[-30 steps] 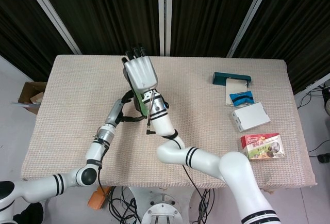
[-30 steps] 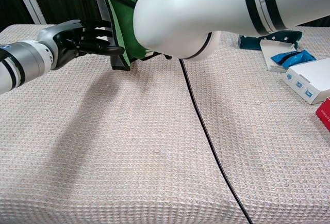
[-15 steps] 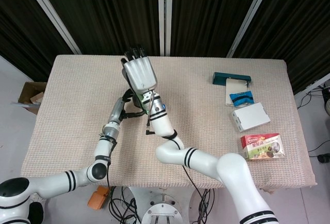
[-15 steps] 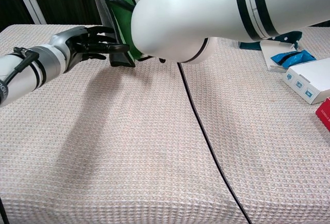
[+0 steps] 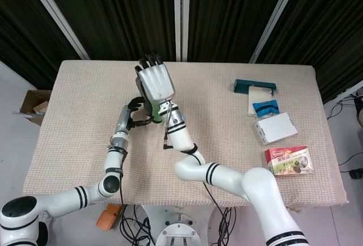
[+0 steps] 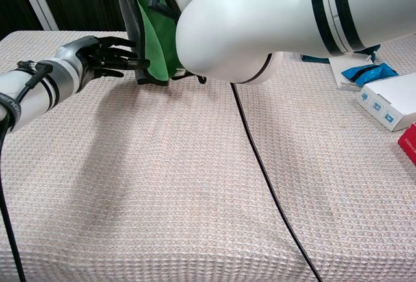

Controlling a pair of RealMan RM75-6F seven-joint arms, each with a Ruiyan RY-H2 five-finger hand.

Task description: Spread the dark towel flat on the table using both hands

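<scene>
The dark towel (image 6: pixel 153 34) hangs upright over the far middle of the table (image 6: pixel 162 184), showing a green face and a dark edge. In the head view only a strip of the towel (image 5: pixel 155 112) peeks out under my right hand (image 5: pixel 156 83), which is raised with its back to the camera and holds the towel from above. That hand is cut off in the chest view, where only the big white forearm shows. My left hand (image 6: pixel 96 57) reaches in from the left, and its fingertips (image 6: pixel 133 65) reach up to the towel's lower dark edge. The left hand (image 5: pixel 135 112) sits just beside the towel.
At the right side lie a teal box (image 5: pixel 254 85), a blue packet (image 5: pixel 265 107), a white box (image 5: pixel 275 128) and a red snack box (image 5: pixel 288 161). A black cable (image 6: pixel 266 184) trails from my right arm across the tablecloth. A cardboard box (image 5: pixel 34 101) sits off the left edge.
My left hand has reached further forward and to the towel's lower edge. The right hand has shifted slightly, and more green face shows.
</scene>
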